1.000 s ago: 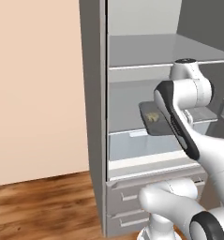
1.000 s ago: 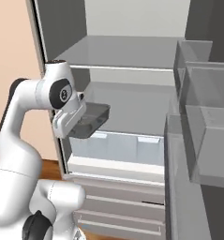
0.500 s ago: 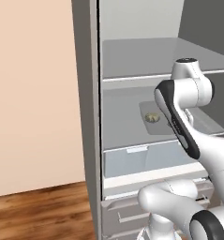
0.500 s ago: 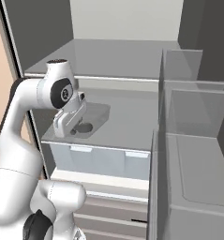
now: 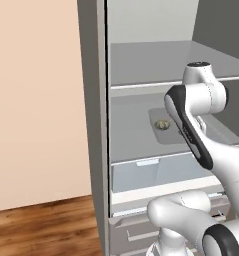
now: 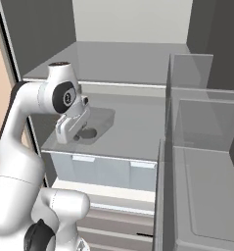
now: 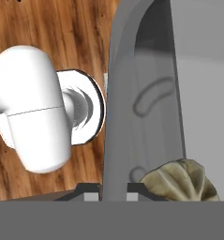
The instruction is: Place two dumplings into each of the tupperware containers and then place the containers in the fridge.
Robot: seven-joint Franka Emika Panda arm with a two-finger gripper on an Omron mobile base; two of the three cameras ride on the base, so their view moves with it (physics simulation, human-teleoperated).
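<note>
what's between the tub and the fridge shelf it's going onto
Nothing visible. The tub, with a dumpling inside, is already over the middle fridge shelf, gripped by its rim in the shut jaws of the gripper. The shelf around it looks bare.

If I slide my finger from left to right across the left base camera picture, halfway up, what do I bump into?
Beige wall → fridge side wall → grey shelf → tupperware container with a dumpling inside → robot arm.

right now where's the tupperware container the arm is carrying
The tupperware container is inside the fridge, over the middle shelf above the translucent drawers, its wall pinched in the shut fingers, a dumpling inside.
</note>
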